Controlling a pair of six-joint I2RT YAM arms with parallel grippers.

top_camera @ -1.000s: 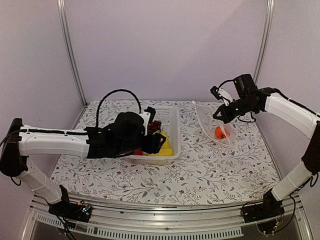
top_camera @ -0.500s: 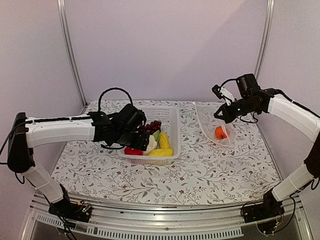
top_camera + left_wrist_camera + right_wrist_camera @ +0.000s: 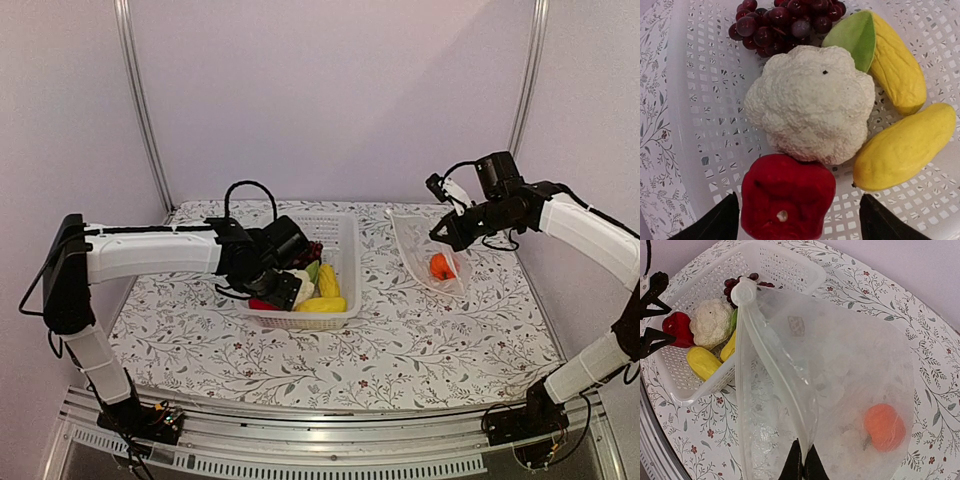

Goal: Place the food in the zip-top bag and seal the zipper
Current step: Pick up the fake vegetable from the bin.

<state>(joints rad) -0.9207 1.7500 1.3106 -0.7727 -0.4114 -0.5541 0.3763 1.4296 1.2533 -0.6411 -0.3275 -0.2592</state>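
My left gripper (image 3: 796, 225) is open, its jaws on either side of the red pepper (image 3: 787, 196) in the white basket (image 3: 340, 240). Beside the pepper lie the white cauliflower (image 3: 810, 102), the dark grape bunch (image 3: 785, 22) and two yellow pieces (image 3: 905, 147), one with a green leaf (image 3: 897, 62). My right gripper (image 3: 802, 467) is shut on the zip-top bag's (image 3: 840, 390) mouth edge, along the zipper (image 3: 767, 352), and holds it up. The orange pumpkin (image 3: 884, 426) lies inside the bag. In the top view the bag (image 3: 425, 245) hangs right of the basket, with the pumpkin (image 3: 440, 265) in it.
The basket stands mid-table on a floral cloth (image 3: 400, 340). Metal frame posts (image 3: 140, 100) rise at the back corners. The aluminium rail (image 3: 330, 440) runs along the near edge.
My left arm has moved slightly to the left, bringing its gripper down over the basket to the red pepper. The right gripper holds the bag almost as before.
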